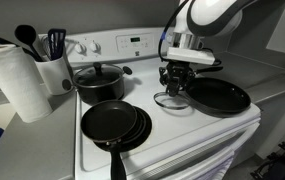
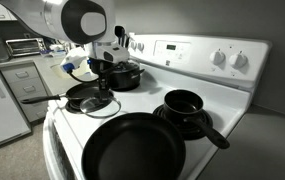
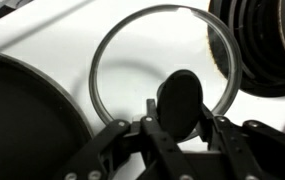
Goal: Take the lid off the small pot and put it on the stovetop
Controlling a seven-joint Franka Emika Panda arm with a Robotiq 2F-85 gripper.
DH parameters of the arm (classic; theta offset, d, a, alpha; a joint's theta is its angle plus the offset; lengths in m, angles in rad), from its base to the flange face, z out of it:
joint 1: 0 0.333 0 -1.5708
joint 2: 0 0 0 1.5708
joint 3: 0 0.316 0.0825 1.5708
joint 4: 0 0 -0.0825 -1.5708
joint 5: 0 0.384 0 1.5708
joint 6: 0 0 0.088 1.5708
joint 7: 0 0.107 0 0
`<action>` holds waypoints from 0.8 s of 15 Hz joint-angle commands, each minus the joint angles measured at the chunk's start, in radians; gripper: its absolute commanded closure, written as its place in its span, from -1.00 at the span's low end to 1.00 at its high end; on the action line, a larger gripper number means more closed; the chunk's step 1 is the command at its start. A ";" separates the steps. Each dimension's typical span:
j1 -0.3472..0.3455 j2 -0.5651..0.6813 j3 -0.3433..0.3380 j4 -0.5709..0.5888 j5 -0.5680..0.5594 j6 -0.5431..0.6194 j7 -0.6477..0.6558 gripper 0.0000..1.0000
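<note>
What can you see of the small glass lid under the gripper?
The lid is a small round disc of clear glass with a thin metal rim and a black knob in its middle. White shows through the glass. It is level, knob up, over the white stovetop beside a frying pan. The gripper straddles the knob and grips it.
</note>
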 commanded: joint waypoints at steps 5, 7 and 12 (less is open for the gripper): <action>0.029 0.043 0.004 -0.126 -0.004 0.386 0.036 0.72; 0.045 0.072 -0.006 -0.143 -0.056 0.457 0.036 0.72; 0.085 0.110 -0.052 -0.128 -0.254 0.513 0.053 0.72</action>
